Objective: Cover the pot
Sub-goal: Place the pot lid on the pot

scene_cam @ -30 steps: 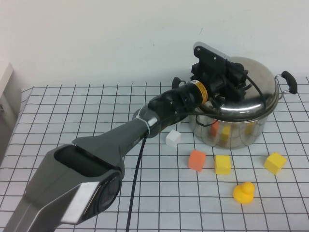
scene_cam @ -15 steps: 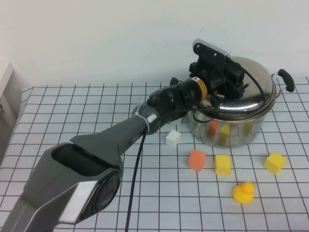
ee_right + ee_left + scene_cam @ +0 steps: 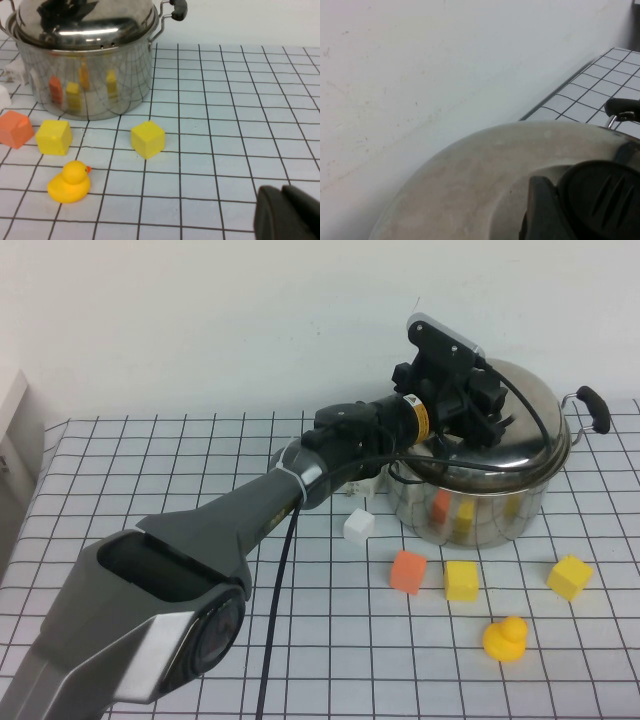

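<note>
The steel pot stands at the back right of the checked table; its black loop handle sticks out to the right. The domed steel lid lies over the pot's mouth, slightly tilted down toward the left. My left gripper is above the lid, shut on its black knob; one finger presses the knob's side. The pot and lid also show in the right wrist view. My right gripper is shut and empty, low over the table, well away from the pot.
In front of the pot lie a white block, an orange block, two yellow blocks and a yellow duck. A white wall stands close behind the pot. The left arm stretches diagonally across the table.
My left gripper has turned slightly, and the lid has shifted slightly left. The lid now sits more squarely over the pot. The blocks and duck have not moved.
</note>
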You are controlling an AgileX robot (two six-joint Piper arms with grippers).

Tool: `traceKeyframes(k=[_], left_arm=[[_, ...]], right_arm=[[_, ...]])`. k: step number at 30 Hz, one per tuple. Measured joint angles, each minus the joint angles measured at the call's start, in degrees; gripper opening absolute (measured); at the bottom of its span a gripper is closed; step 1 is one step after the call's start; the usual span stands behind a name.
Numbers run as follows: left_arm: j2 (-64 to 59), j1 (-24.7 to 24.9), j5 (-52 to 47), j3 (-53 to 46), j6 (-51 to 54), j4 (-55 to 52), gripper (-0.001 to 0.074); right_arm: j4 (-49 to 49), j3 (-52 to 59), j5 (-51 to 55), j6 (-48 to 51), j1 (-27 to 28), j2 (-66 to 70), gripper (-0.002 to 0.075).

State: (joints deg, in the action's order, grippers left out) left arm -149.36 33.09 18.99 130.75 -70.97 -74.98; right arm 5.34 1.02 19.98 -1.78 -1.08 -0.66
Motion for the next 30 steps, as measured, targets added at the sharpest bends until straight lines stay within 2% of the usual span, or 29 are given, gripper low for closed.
traceKeyframes(k=[24,30], left_arm=[[0.87,0.0,-3.17,0.0,-8.72,-3.44,0.033],[0.87,0.0,-3.17,0.0,-13.03,-9.26,0.033]], right_arm=[[0.0,0.0,0.0,0.0,0.0,0.0,0.0009],[0.0,0.0,0.0,0.0,0.0,0.0,0.0009]])
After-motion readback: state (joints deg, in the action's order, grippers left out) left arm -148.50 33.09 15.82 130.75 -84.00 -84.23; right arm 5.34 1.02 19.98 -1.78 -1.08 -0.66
